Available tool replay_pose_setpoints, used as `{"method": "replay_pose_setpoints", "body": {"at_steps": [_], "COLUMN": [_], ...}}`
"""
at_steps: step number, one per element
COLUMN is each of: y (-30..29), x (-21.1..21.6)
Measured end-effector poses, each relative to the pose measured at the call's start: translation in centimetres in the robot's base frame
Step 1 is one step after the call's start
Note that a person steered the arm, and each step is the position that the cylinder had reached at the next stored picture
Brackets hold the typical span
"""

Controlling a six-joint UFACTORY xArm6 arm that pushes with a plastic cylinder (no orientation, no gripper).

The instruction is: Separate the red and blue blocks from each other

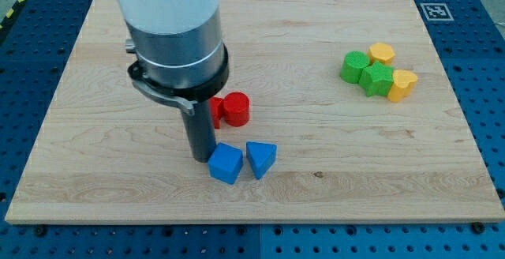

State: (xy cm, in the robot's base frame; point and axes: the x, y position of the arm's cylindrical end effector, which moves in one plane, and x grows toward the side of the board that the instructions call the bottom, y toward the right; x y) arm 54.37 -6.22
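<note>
Blocks sit mid-board: blue cube [226,163] touching my tip [200,158] on its right, blue wedge [261,159] beside it, red cylinder [235,109] and half-hidden red block [215,111] above. Having no fingers, the rod grips nothing. Wooden board [95,172] lies on a blue perforated table [481,22].

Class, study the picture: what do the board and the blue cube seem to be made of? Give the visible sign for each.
Board: looks like light wood with a matt finish; grain lines run along its surface.
Blue cube: probably painted wood or plastic; even colour, smooth faces, no grain showing. My tip stands just to its left in the view.
</note>
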Motion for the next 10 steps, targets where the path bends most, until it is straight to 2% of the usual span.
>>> {"method": "replay_pose_setpoints", "body": {"at_steps": [2, 4, 5, 8, 10], "y": [1.5, 2.3, 5.8, 6.9, 9.7], "x": [0.7, -2.5, -2.6, 0.3, -0.8]}}
